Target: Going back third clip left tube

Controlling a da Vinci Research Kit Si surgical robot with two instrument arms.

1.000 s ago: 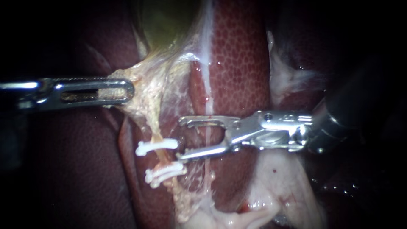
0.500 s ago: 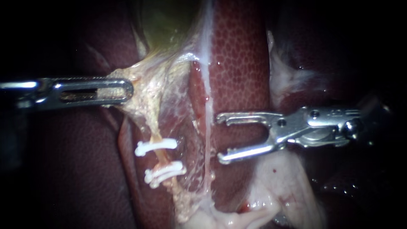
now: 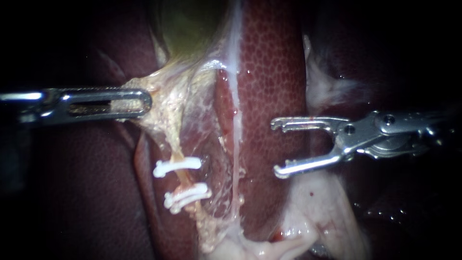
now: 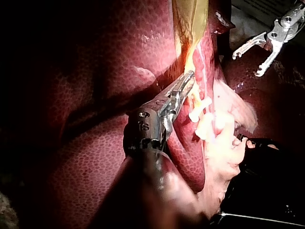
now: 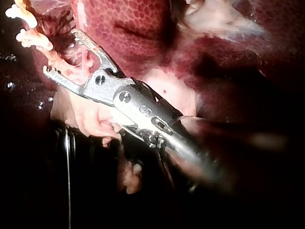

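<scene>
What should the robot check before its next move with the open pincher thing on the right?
1. Jaws of the right instrument open and empty: ok, a gap shows and no clip sits between them.
2. Is the right instrument clear of the tube: ok, it hangs over the liver, apart from the tube.
3. Grip of the left instrument on the tissue below the gallbladder: ok, jaws shut on it.
4. Does the upper clip sit across the tube: ok.
5. Is the lower clip one clip or two: cannot tell.
</scene>
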